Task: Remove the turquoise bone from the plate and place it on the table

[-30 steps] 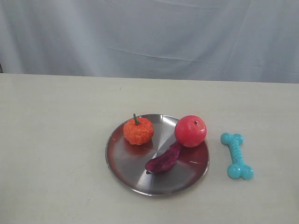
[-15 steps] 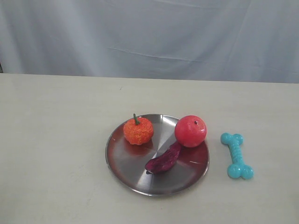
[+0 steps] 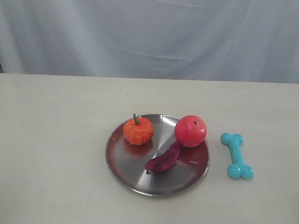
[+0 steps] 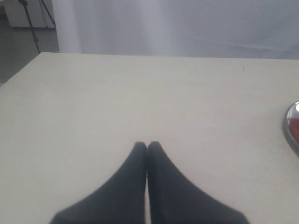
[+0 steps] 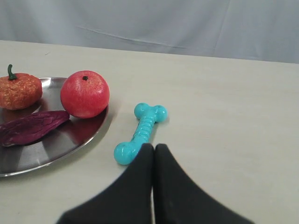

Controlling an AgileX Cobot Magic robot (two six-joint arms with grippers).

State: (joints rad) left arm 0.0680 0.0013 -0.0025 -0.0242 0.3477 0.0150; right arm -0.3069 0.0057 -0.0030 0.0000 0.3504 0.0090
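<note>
The turquoise bone lies flat on the cream table, just right of the steel plate and clear of its rim. My right gripper is shut with nothing in it, its tips close to the bone's near knob. My left gripper is shut and empty over bare tabletop, with only the plate's rim at the frame's edge. Neither gripper shows in the exterior view.
On the plate sit an orange pumpkin-like toy, a red round fruit and a dark purple elongated piece. A grey-white curtain hangs behind the table's far edge.
</note>
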